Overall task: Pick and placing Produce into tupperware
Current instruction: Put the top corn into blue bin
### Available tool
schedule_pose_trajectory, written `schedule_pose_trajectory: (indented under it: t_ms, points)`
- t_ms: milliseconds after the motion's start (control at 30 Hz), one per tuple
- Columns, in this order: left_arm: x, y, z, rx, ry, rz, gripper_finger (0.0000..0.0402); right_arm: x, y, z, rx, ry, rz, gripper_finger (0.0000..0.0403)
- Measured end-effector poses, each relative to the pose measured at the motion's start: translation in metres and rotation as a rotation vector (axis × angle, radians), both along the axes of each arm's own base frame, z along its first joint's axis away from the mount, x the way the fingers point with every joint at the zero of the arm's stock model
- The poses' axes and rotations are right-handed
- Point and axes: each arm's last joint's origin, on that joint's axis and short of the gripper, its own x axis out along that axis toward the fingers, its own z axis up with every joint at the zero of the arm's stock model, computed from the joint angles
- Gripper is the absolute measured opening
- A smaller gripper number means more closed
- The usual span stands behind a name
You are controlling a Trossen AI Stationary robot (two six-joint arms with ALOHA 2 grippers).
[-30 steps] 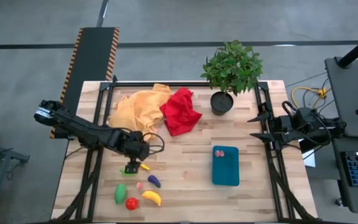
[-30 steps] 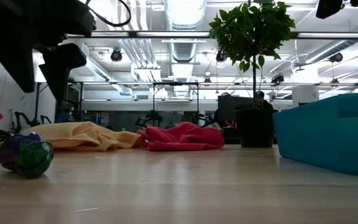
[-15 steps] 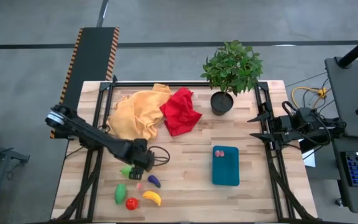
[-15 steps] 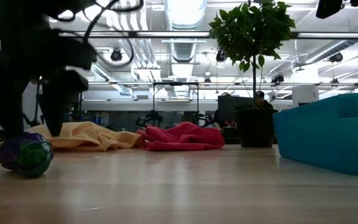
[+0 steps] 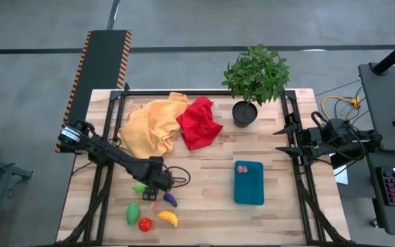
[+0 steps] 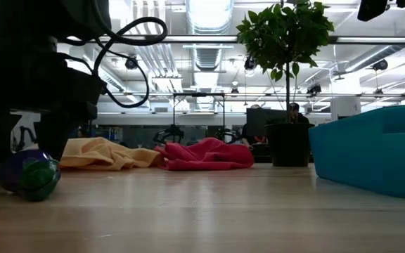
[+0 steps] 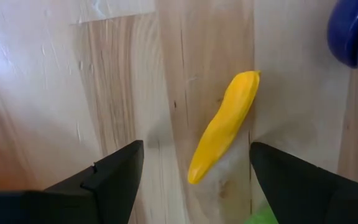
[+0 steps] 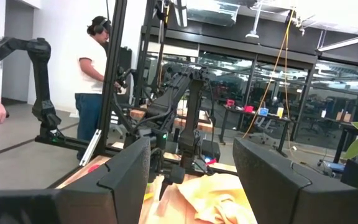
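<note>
My left gripper (image 7: 191, 171) hangs wide over the small yellow piece (image 7: 224, 126) near the table's (image 5: 204, 219) front-left corner; closing off-centre could flick it away.

Looking down past the left gripper (image 7: 191, 171), two dark fingers (image 7: 107, 177) spread wide over pale wooden worktop (image 7: 55, 81). Between them, lying flat: a slim yellow piece (image 7: 224, 127). Just beside it, a dark blue-purple piece (image 7: 355, 31), cut off. Green sliver (image 7: 258, 217) by one finger.
</note>
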Motion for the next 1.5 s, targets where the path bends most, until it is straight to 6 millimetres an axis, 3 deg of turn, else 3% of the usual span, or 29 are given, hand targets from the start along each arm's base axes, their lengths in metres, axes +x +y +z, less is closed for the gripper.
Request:
schedule_pose_trajectory:
  t_ms: [167,600,900,1267,1500]
  points:
    - [0.001,-0.001,0.001,-0.006,-0.009,-0.031,0.0260,0.000,0.000,0.000,0.000,0.000,0.000,0.0224]
    - [0.002,-0.003,0.000,-0.051,-0.014,-0.083,0.0101,0.000,0.000,0.000,0.000,0.000,0.000,0.0224]
    - [0.003,-0.002,0.000,-0.046,-0.028,-0.082,0.0025,0.000,0.000,0.000,0.000,0.000,0.000,0.0224]
    - [0.009,0.007,0.005,0.006,-0.068,-0.109,0.0003,0.000,0.000,0.000,-0.001,-0.001,0.000,0.0224]
    - [0.010,0.022,0.021,0.063,-0.146,-0.066,0.0003,0.000,0.000,0.000,-0.003,-0.002,0.000,0.0224]
